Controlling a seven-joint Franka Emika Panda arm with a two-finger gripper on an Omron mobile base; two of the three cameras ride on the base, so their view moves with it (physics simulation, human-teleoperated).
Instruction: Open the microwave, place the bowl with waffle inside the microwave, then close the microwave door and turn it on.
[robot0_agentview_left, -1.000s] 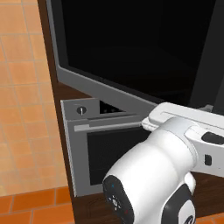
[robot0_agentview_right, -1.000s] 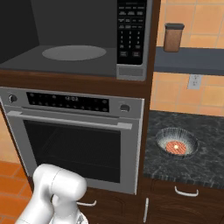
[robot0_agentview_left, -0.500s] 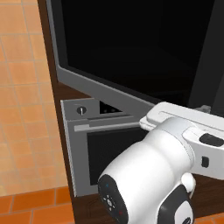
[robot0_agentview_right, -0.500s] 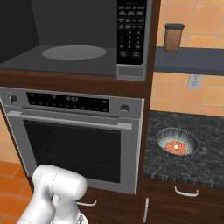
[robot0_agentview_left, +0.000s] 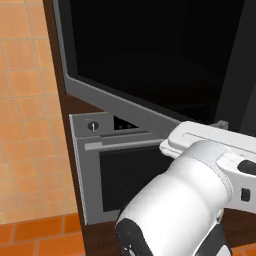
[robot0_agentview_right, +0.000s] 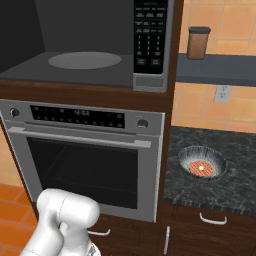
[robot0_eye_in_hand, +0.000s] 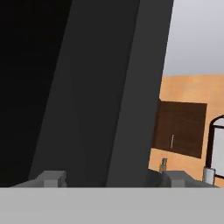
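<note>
Grey-framed microwave door (robot0_agentview_left: 150, 65) stands swung open, exposing the microwave (robot0_agentview_right: 85, 50) cavity and turntable (robot0_agentview_right: 84, 60). Bowl with waffle (robot0_agentview_right: 201, 162) sits on the dark counter (robot0_agentview_right: 240, 170), right of the oven (robot0_agentview_right: 85, 155). Tool (robot0_eye_in_hand: 109, 177) fingers are spread, released, close against the door's edge.

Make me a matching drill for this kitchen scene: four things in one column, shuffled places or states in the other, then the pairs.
1. microwave door
2. bowl
3. brown canister
4. turntable

A. on the dark granite counter
B. swung open
C. on the shelf above the counter
D. inside the microwave, bare

Pairs: 1-B, 2-A, 3-C, 4-D
</note>
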